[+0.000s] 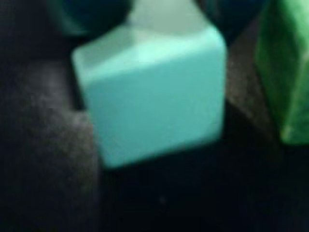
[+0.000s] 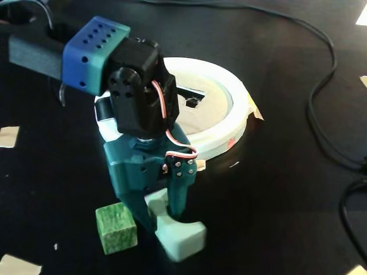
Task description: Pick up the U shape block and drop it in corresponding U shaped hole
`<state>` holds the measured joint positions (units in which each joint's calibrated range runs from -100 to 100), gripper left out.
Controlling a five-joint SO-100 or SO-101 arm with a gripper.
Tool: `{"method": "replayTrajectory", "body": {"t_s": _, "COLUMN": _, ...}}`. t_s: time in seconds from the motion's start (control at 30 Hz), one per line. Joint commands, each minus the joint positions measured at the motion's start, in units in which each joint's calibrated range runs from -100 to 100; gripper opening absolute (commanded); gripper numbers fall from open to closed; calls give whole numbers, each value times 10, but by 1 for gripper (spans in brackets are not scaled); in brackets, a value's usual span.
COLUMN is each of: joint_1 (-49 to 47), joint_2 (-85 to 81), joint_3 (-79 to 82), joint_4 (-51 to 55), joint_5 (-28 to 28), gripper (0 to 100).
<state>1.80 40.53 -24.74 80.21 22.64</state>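
The U shape block (image 2: 182, 238) is pale mint green and lies on the black table; in the wrist view the U shape block (image 1: 154, 96) fills the middle, blurred. My teal gripper (image 2: 160, 216) stands over its narrow middle with one finger on each side, pressed against it. In the wrist view the gripper (image 1: 164, 14) shows only as dark jaws at the top edge, flanking the block. Behind the arm lies the tan disc (image 2: 211, 114) in its white ring (image 2: 232, 134). A dark cutout (image 2: 192, 94) shows partly beside the arm; I cannot tell whether it is the U shaped hole.
A darker mottled green cube (image 2: 116, 228) sits just left of the gripper, and the same cube (image 1: 285, 72) is at the right edge of the wrist view. Black cables (image 2: 321, 86) run along the right side. Paper scraps (image 2: 8, 136) lie near the table edges.
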Motion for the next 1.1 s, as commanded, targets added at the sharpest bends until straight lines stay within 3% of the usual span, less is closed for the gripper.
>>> {"method": "replayTrajectory", "body": {"t_s": 0.0, "joint_1": 8, "joint_2": -21, "joint_3": -85, "joint_4": 4, "joint_5": 2, "gripper": 1}}
{"method": "replayTrajectory", "body": {"t_s": 0.43, "joint_1": 7, "joint_2": -25, "joint_3": -90, "joint_4": 5, "joint_5": 2, "gripper": 1}}
{"method": "replayTrajectory", "body": {"t_s": 0.6, "joint_1": 1, "joint_2": -107, "joint_3": -80, "joint_4": 41, "joint_5": -11, "gripper": 1}}
{"method": "replayTrajectory", "body": {"t_s": 0.87, "joint_1": -15, "joint_2": -191, "joint_3": -81, "joint_4": 194, "joint_5": -168, "gripper": 1}}
{"method": "replayTrajectory", "body": {"t_s": 1.07, "joint_1": -77, "joint_2": -292, "joint_3": -90, "joint_4": 198, "joint_5": -320, "gripper": 1}}
